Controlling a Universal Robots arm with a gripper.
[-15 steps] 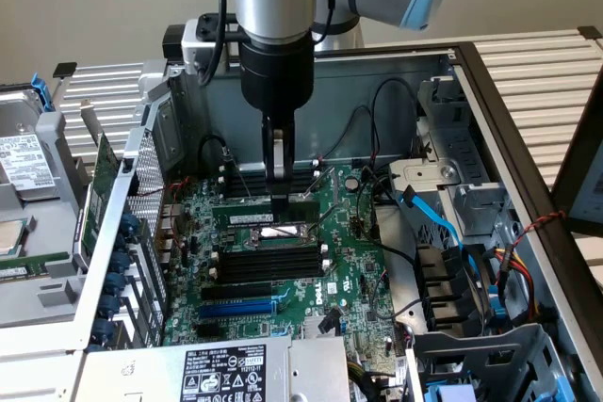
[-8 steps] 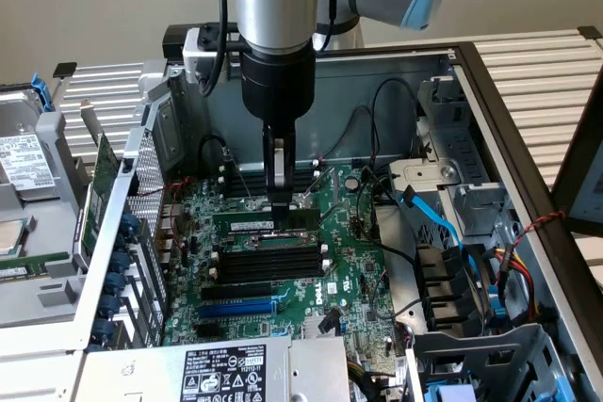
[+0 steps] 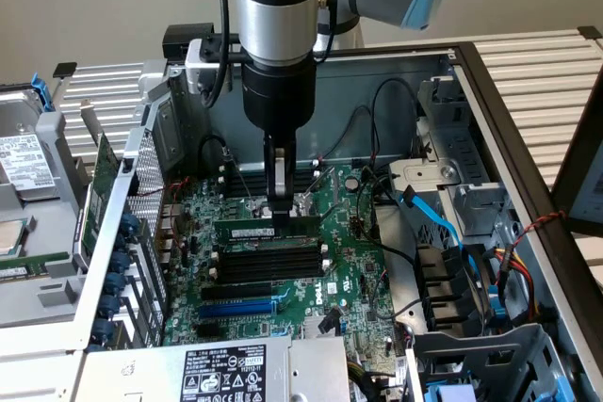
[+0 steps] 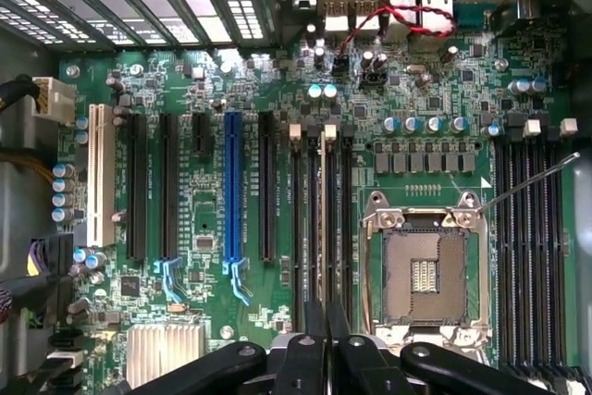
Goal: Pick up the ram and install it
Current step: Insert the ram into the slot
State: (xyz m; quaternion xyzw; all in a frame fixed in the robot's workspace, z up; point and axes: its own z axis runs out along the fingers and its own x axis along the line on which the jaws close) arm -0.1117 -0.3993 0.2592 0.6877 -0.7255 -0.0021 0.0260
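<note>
The ram, a thin green stick with a white label, is held on edge above the black memory slots on the green motherboard. My gripper reaches straight down from the arm. Its fingers are together at the ram's top edge, towards the end of the stick on the exterior view's right. In the wrist view the gripper shows its black fingers closed over the row of memory slots, beside the CPU socket.
The board lies inside an open metal case. A blue slot lies in front of the black ones. Blue and black cables and drive bays crowd the exterior view's right. A labelled power supply is at the front and a hard drive outside at the left.
</note>
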